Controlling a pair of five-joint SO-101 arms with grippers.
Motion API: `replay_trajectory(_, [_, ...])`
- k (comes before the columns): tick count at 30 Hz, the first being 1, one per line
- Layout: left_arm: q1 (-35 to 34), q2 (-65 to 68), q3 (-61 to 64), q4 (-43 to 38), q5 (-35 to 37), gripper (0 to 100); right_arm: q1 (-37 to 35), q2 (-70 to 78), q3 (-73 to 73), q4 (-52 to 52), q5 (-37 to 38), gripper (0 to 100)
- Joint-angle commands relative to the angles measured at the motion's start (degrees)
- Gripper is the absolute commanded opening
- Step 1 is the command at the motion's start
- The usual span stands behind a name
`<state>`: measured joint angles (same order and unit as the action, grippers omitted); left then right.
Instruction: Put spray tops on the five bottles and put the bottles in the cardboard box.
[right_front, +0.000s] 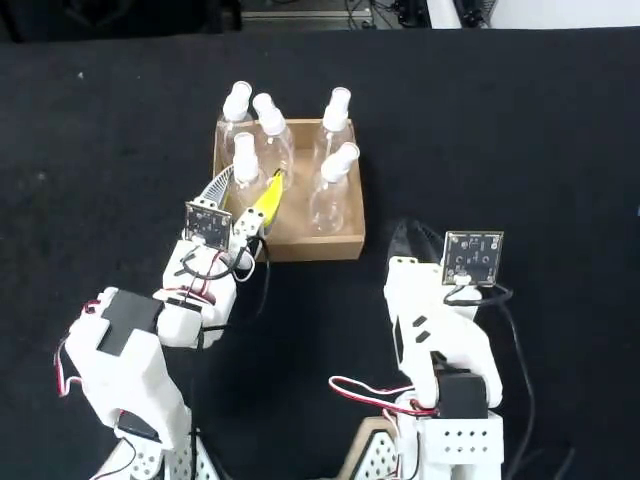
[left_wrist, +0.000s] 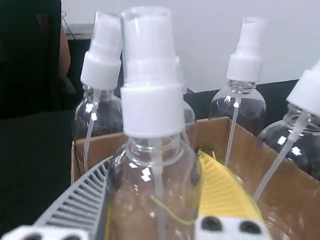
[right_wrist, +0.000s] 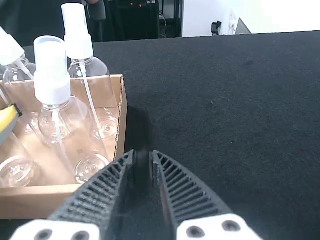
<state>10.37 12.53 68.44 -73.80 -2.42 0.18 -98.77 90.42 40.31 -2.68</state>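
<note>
The cardboard box (right_front: 312, 245) holds clear bottles with white spray tops. My left gripper (right_front: 248, 185) reaches into the box's near left part, its grey and yellow fingers shut on one capped bottle (right_front: 245, 160); up close this held bottle (left_wrist: 151, 100) stands upright between the fingers. Two more capped bottles (right_front: 335, 178) (right_front: 334, 118) stand in the right half and one (right_front: 271, 128) at the far middle. A fifth (right_front: 236, 105) is at the far left corner; whether it is inside, I cannot tell. My right gripper (right_front: 403, 236) is shut and empty, just right of the box's near right corner.
Black cloth (right_front: 500, 130) covers the table on all sides of the box. In the right wrist view the box wall (right_wrist: 121, 110) lies ahead of my shut right gripper (right_wrist: 143, 156), with bare cloth (right_wrist: 225, 100) beside it.
</note>
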Motion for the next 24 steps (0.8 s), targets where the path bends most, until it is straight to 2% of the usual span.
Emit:
replay_trajectory(1, [0.0,-0.4,-2.3,-1.2,-2.1,4,1.6,-1.2,-0.6,-1.8,-0.3,3.6])
replay_trajectory(7, [0.0,-0.3,-1.8,-1.1,-1.6,20,1.6,-1.2,-0.6,-1.8,-0.3,3.6])
replay_trajectory(12, [0.0,-0.3,-1.8,-1.2,-1.6,18,1.6,-1.2,-0.6,-1.8,-0.3,3.6])
replay_trajectory(24, [0.0,-0.5,0.0,-1.5,-1.6,26,1.6,-1.2,-0.6,-1.8,-0.3,3.6])
